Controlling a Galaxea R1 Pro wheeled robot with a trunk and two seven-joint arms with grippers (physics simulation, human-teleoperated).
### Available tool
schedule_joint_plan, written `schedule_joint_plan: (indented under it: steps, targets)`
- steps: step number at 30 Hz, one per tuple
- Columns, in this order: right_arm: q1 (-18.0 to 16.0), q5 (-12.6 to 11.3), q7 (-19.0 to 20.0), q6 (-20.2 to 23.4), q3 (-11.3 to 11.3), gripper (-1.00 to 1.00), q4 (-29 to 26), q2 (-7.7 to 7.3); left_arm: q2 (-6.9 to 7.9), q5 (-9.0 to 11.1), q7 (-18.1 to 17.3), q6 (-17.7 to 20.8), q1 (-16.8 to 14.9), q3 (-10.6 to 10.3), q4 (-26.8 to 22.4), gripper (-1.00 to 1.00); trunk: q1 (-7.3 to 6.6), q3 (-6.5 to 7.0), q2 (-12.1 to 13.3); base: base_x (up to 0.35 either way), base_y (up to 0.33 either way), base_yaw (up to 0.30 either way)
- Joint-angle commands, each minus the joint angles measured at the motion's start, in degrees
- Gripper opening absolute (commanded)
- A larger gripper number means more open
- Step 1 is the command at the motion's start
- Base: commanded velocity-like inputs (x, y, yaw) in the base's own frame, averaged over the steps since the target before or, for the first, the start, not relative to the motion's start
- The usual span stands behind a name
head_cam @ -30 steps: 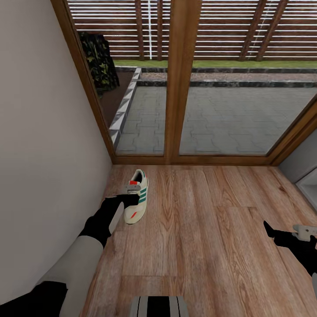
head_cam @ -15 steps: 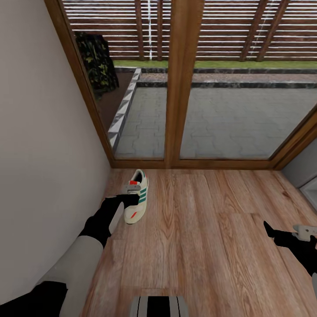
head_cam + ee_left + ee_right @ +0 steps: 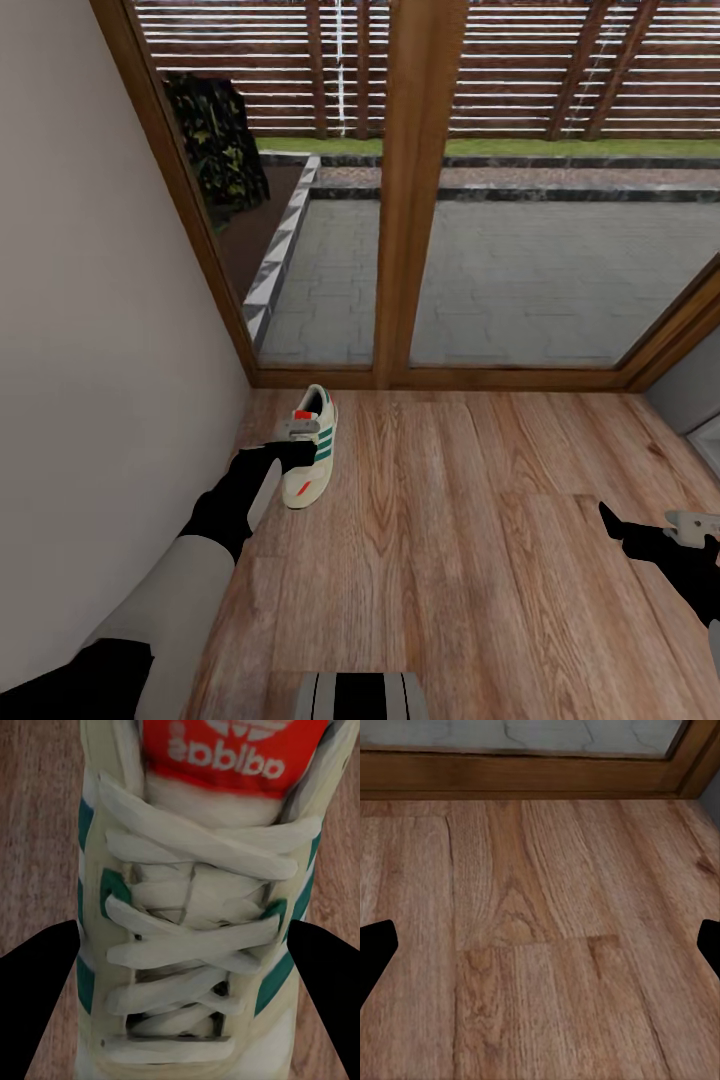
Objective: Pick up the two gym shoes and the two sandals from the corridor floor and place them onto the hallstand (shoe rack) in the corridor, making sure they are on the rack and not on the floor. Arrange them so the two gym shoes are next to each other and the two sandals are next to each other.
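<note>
**Left gripper closed on shoe; right gripper open over floor**

Here the landmark is the door frame [image 3: 415,190], a wooden glazed unit across the far end of the floor [image 3: 450,520].

Shoe [image 3: 310,445]: one cream lace-up with green side stripes and red-orange patches. It sits near the base of the door frame, at its left end, just beside the wall [image 3: 90,350]. Whether the sole touches the floor cannot be told.

Left gripper [image 3: 297,443]: positioned on the shoe, near the base of the door frame. In the left wrist view, the two dark fingers [image 3: 37,997] bracket the shoe [image 3: 195,937] across the laced midsection, one against each flank, with the red-orange tongue patch beyond them. The jaws are clamped on the shoe.

Right gripper [image 3: 690,528]: well apart from the door frame, toward its right end. In the right wrist view, the fingertips [image 3: 375,952] appear at opposite edges, spread wide, with bare floor [image 3: 540,930] between them. Nothing is held. The door frame [image 3: 525,776] base runs across the far side of that view
</note>
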Motion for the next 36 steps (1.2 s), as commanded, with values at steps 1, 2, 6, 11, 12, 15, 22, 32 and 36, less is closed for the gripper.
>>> schedule_joint_plan:
  steps: [1, 2, 6, 11, 12, 15, 22, 32, 36]
  targets:
    - [0.0, 0.0, -0.02, -0.01, 0.0, 1.0, 0.0, 0.0, 0.0, -0.01, -0.01, -0.02, 0.0, 0.0, 0.0, -1.0, 0.0, 0.0, 0.0, 0.013, 0.0, 0.0]
    - [0.0, 0.0, -0.02, -0.01, 0.0, 1.0, 0.0, 0.0, 0.0, -0.01, -0.01, -0.02, 0.0, 0.0, 0.0, -1.0, 0.0, 0.0, 0.0, 0.013, 0.0, 0.0]
    - [0.0, 0.0, -0.03, 0.0, 0.0, 1.0, 0.0, 0.0, 0.0, -0.01, -0.01, -0.05, 0.0, 0.0, 0.0, -1.0, 0.0, 0.0, 0.0, 0.008, 0.0, 0.0]
    - [0.0, 0.0, -0.01, -0.02, 0.0, 1.0, 0.0, 0.0, 0.0, -0.01, -0.01, -0.07, 0.0, 0.0, 0.0, -1.0, 0.0, 0.0, 0.0, 0.004, 0.0, -0.002]
    - [0.0, 0.0, -0.01, -0.02, 0.0, 1.0, 0.0, 0.0, -0.02, -0.02, -0.01, -0.08, 0.0, 0.0, 0.0, -1.0, 0.0, 0.0, 0.0, 0.002, 0.0, -0.02]
    - [0.0, 0.0, 0.0, -0.03, 0.0, 1.0, 0.0, 0.0, -0.01, -0.04, -0.01, -0.08, 0.0, 0.0, 0.0, -1.0, 0.0, 0.0, 0.0, 0.001, 0.0, -0.081]
    - [0.0, 0.0, 0.01, -0.03, 0.0, 1.0, 0.0, 0.0, 0.0, -0.06, -0.01, -0.09, 0.0, 0.0, 0.0, -1.0, 0.0, 0.0, 0.0, 0.001, 0.0, -0.193]
    - [0.0, 0.0, -0.01, -0.03, 0.0, 1.0, 0.0, 0.0, 0.0, -0.06, -0.01, -0.09, 0.0, 0.0, 0.0, -1.0, 0.0, 0.0, 0.0, 0.0, 0.0, -0.264]
    - [0.0, 0.0, 0.0, -0.03, 0.0, 1.0, 0.0, 0.0, 0.0, -0.06, -0.01, -0.09, 0.0, 0.0, 0.0, -1.0, 0.0, 0.0, 0.0, 0.0, 0.0, -0.278]
